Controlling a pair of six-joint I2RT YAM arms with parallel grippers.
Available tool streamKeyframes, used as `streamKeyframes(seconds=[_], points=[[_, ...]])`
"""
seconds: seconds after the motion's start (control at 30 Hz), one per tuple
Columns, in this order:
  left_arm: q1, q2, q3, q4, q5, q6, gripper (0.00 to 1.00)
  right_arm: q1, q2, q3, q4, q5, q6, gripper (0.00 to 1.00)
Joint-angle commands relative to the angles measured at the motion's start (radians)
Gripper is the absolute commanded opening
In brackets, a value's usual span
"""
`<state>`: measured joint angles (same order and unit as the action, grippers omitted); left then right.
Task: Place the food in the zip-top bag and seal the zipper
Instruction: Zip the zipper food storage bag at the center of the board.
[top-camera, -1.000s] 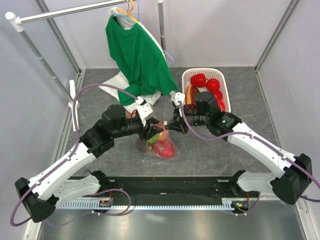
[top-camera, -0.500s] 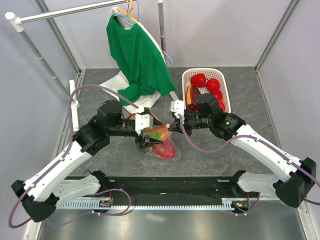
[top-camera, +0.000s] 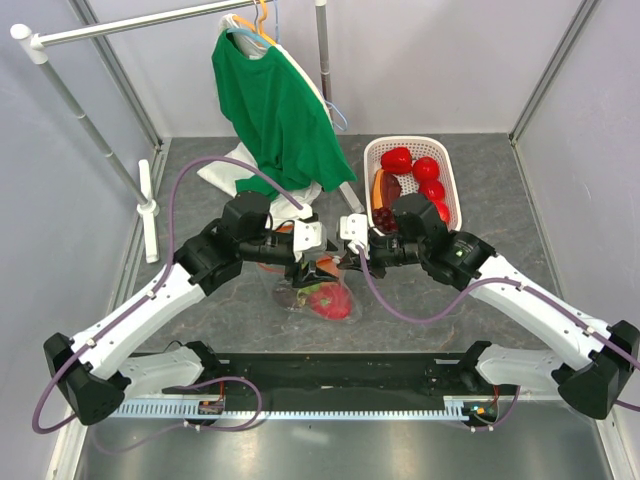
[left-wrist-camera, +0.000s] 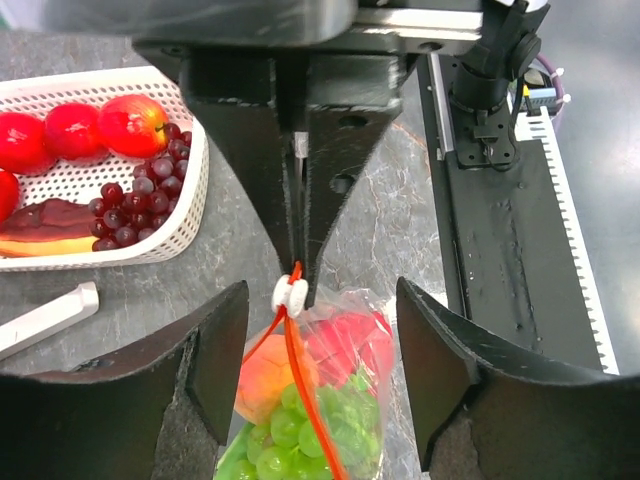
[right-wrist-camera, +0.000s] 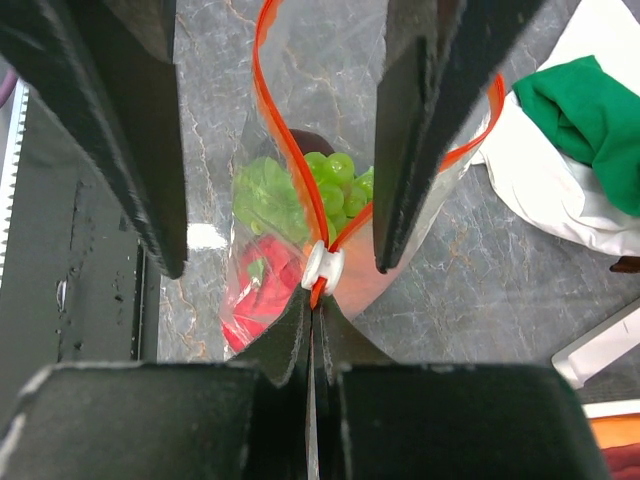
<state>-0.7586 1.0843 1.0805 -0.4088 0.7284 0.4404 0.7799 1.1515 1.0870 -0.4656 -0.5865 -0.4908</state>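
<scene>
The right fingers (right-wrist-camera: 288, 345) are clenched on the zipper (left-wrist-camera: 293, 350) at its white end piece (left-wrist-camera: 290, 293). The bag (left-wrist-camera: 350, 310) hangs just beyond them, between the released left fingers (left-wrist-camera: 215, 350), holding grapes (left-wrist-camera: 300, 430), an orange fruit (left-wrist-camera: 270, 375) and a red fruit (left-wrist-camera: 352, 342).

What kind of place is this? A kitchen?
Probably not a kitchen: it looks like a robot testing booth. The left arm and right arm are fixed to a table with plain grey walls around it, and a green shirt on a rail and a white basket of fruit sit nearby.
</scene>
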Motion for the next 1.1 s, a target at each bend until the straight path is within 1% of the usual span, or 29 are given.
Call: streamKeyframes(seconds=[0.0,0.17,0.3,0.47,0.5,0.57,0.6,0.67,0.7,0.77,0.87,1.07], points=[[0.001,0.017,0.029,0.041,0.011,0.047,0.66,0.012,-0.045,0.028,0.044,-0.007,-0.034,0.00],[0.001,0.043,0.039,0.039,-0.003,0.049,0.62,0.021,-0.049,0.031,0.044,-0.004,-0.038,0.00],[0.001,0.042,0.041,0.039,0.008,0.049,0.52,0.025,-0.050,0.033,0.044,0.002,-0.037,0.00],[0.001,0.045,0.032,0.039,0.014,0.054,0.45,0.028,-0.049,0.033,0.044,0.002,-0.037,0.00],[0.001,0.045,0.030,0.039,0.014,0.055,0.41,0.028,-0.050,0.033,0.045,0.002,-0.032,0.00],[0.001,0.040,0.024,0.038,0.011,0.067,0.37,0.028,-0.055,0.033,0.044,0.004,-0.031,0.00],[0.001,0.040,0.022,0.036,0.012,0.073,0.32,0.027,-0.056,0.031,0.042,0.005,-0.029,0.00],[0.002,0.040,0.019,0.025,0.000,0.093,0.27,0.028,-0.061,0.030,0.039,0.005,-0.028,0.00],[0.001,0.043,0.019,0.019,-0.015,0.099,0.20,0.028,-0.062,0.030,0.036,0.004,-0.032,0.00],[0.002,0.043,0.013,-0.013,-0.015,0.124,0.12,0.028,-0.068,0.024,0.035,0.004,-0.035,0.00],[0.002,0.029,-0.007,-0.041,-0.017,0.161,0.08,0.028,-0.078,0.021,0.033,0.010,-0.032,0.00],[0.025,0.003,-0.021,-0.102,-0.050,0.201,0.08,0.028,-0.093,0.005,0.028,0.014,-0.040,0.00]])
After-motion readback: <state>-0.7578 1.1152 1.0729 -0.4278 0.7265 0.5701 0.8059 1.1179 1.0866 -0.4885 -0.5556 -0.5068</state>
